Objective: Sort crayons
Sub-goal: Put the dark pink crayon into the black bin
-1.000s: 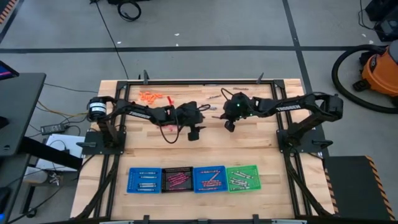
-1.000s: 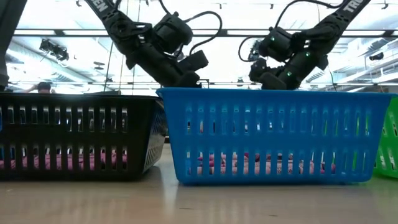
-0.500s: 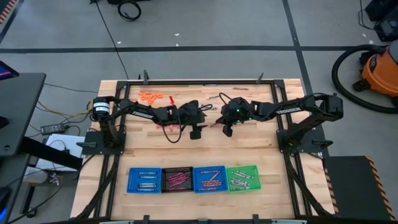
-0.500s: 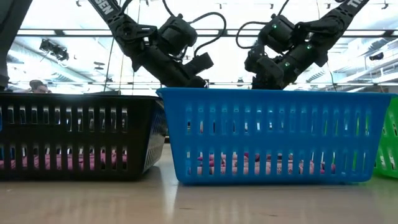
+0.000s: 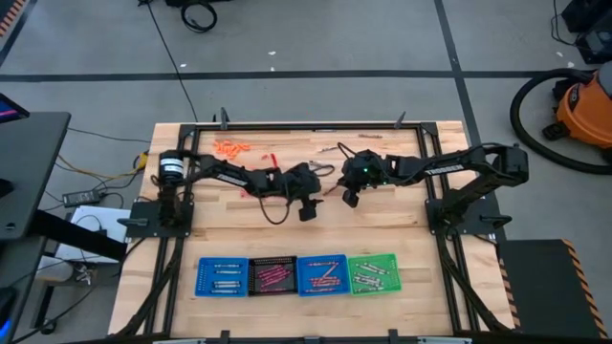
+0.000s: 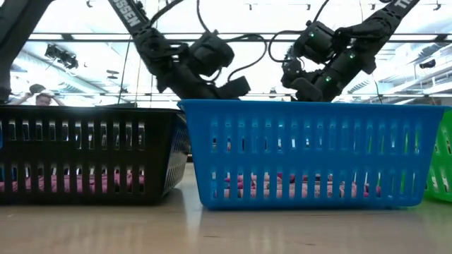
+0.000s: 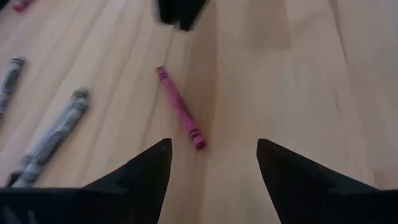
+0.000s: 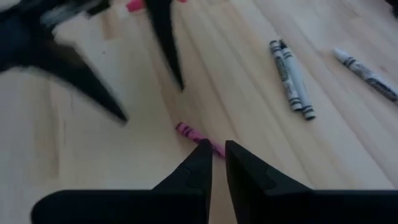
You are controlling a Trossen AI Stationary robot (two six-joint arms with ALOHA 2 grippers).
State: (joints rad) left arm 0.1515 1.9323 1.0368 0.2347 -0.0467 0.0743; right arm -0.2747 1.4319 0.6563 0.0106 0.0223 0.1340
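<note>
While both arms reach toward the middle of the surface (image 5: 229, 225), the step in hand looks like the pickup of one loose magenta crayon (image 7: 180, 107) lying flat on the bare wood between the two tools. The left tool (image 7: 211, 163) hangs just above it with its jaws spread wide and nothing between them; the crayon lies just ahead of the gap, nearer one finger. The right tool (image 8: 217, 155) points at the same crayon from the other side, its jaws only a narrow slit apart and gripping nothing, the crayon's end showing just beyond its tips.

Judged from this, the next move calls for one tool alone to centre over the crayon, turn its jaws across the stick, lower and clench, while the other backs off so the two do not collide.

Counting in the high view: four baskets in a row at 6 o'clock, namely a blue basket (image 5: 222, 276), a black basket (image 5: 273, 275), a second blue basket (image 5: 322, 274) and a green basket (image 5: 372, 272), each already holding several crayons, too small to count. An orange cluster (image 5: 229, 148) lies at 11 o'clock. In the right wrist view, three grey crayons (image 8: 291, 78) rest near the magenta one.
</note>
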